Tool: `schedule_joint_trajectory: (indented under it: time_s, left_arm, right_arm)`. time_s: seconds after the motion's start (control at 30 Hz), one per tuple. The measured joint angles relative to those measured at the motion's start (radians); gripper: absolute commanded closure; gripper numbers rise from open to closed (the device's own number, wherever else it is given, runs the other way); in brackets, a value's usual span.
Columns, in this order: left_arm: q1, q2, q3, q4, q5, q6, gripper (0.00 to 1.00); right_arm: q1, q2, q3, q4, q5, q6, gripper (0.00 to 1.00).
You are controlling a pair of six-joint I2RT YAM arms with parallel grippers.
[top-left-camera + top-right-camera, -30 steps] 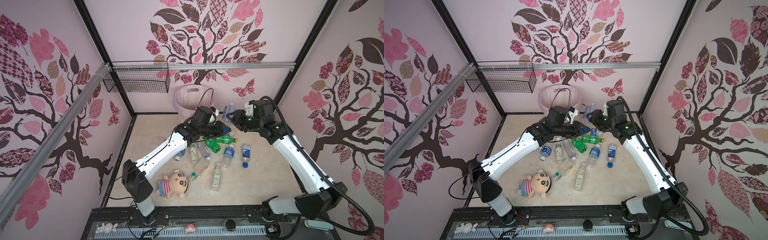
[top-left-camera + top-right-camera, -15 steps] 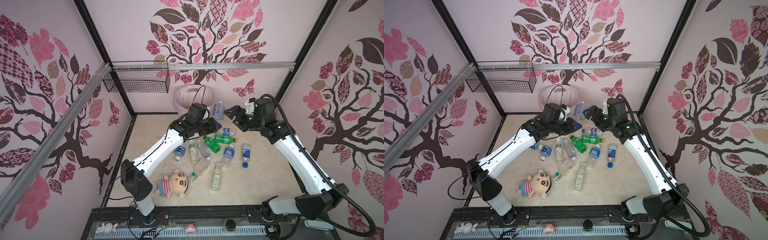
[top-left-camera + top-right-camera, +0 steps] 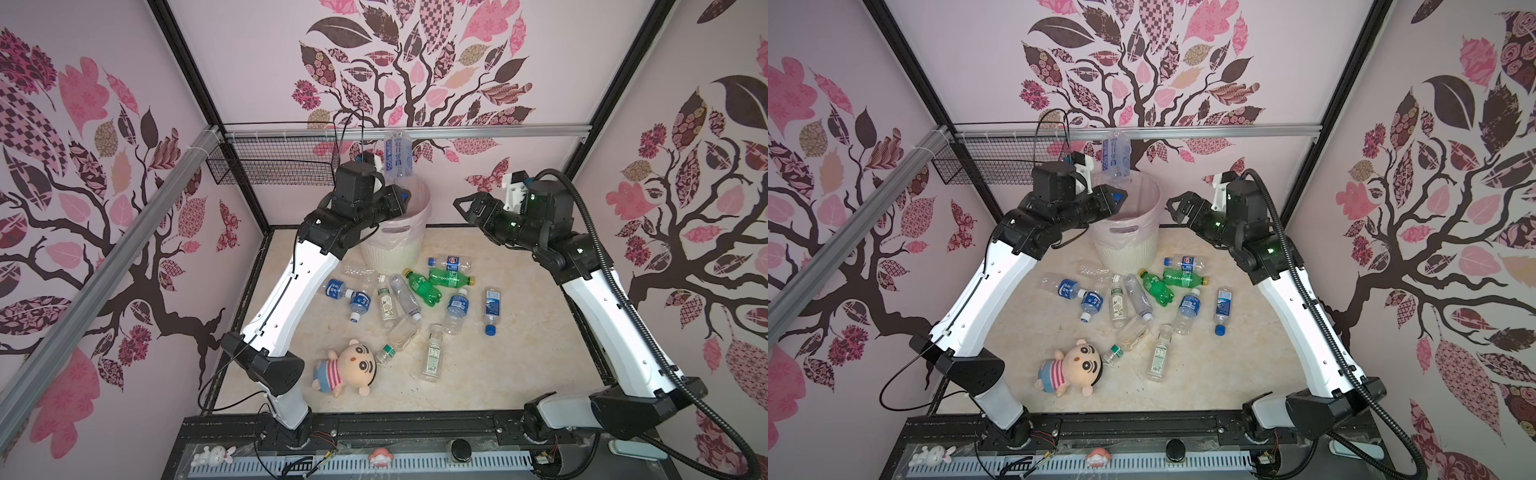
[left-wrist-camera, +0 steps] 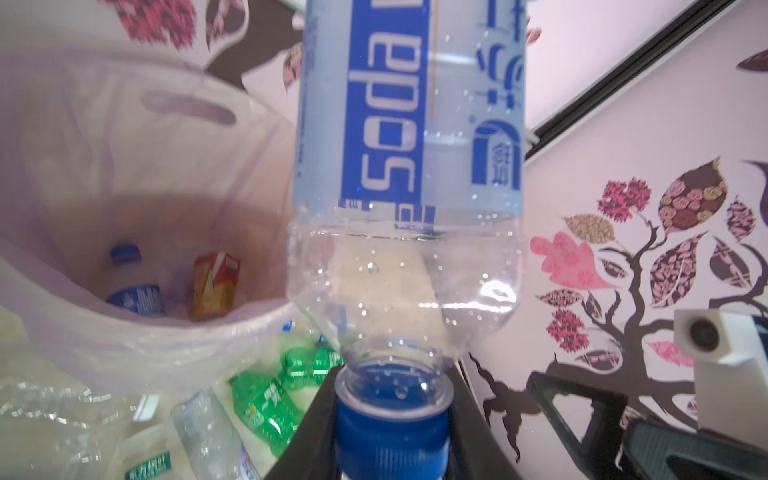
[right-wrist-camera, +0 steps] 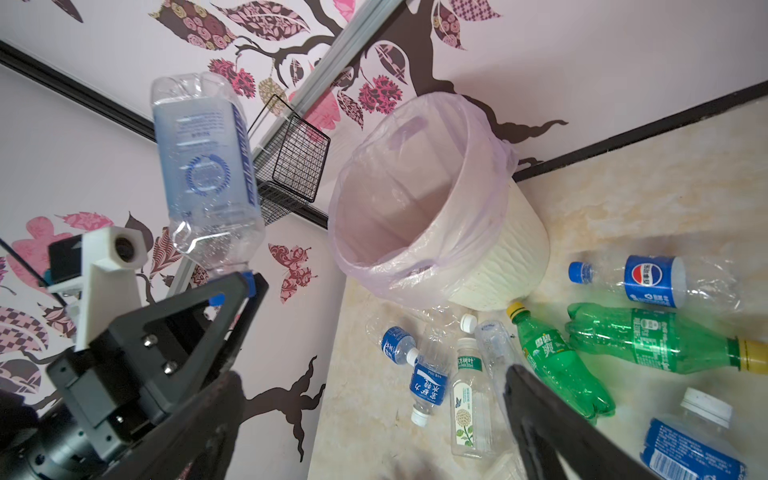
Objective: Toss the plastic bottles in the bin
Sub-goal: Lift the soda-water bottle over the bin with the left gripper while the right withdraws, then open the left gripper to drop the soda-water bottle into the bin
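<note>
my left tool (image 3: 400, 194) pinches soda bottle (image 3: 397, 156) by its cap, near bin (image 3: 395, 253) rim | right tool (image 3: 463, 208) spread, empty | binned bottle (image 4: 135, 291) visible: one | loose bottles (image 3: 419, 286) on table (image 3: 519, 353): about a dozen

Soft, even white light fills both top views; we see only faint shadows beneath the bottles (image 3: 456, 305) on the desk (image 3: 519, 365), and the wall decals (image 3: 415, 62) stay crisp into the corners. In the wrist views, the soda bottle (image 4: 407, 166) glints, the bin (image 4: 124, 166) blurs, and the right claw's fingers (image 5: 540, 424) loom dark, unfocused.
</note>
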Motion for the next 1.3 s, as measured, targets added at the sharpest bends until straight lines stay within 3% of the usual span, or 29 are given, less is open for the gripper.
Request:
schedule_joint_trajectory:
  time_s: [0.17, 0.57, 0.7, 0.93, 1.0, 1.3]
  left_arm:
    - [-0.001, 0.048, 0.129, 0.051, -0.113, 0.087, 0.91]
    - [0.0, 0.058, 0.136, 0.272, -0.317, 0.261, 0.9]
    - [0.018, 0.122, 0.13, 0.291, -0.315, 0.23, 0.75]
    - [0.06, 0.342, 0.136, 0.135, -0.273, 0.139, 0.07]
    - [0.06, 0.352, 0.135, 0.097, -0.262, 0.141, 0.03]
    - [0.032, 0.227, 0.136, 0.107, -0.261, 0.153, 0.03]
  right_arm:
    - [0.047, 0.002, 0.069, 0.004, 0.02, -0.09, 0.0]
    - [0.087, 0.009, 0.127, -0.008, 0.056, -0.203, 0.0]
    - [0.087, 0.015, 0.121, -0.032, 0.059, -0.204, 0.0]
    - [0.087, 0.025, 0.121, -0.065, 0.063, -0.221, 0.0]
    - [0.087, 0.025, 0.121, -0.065, 0.062, -0.222, 0.0]
    - [0.087, 0.028, 0.106, -0.066, 0.054, -0.217, 0.0]
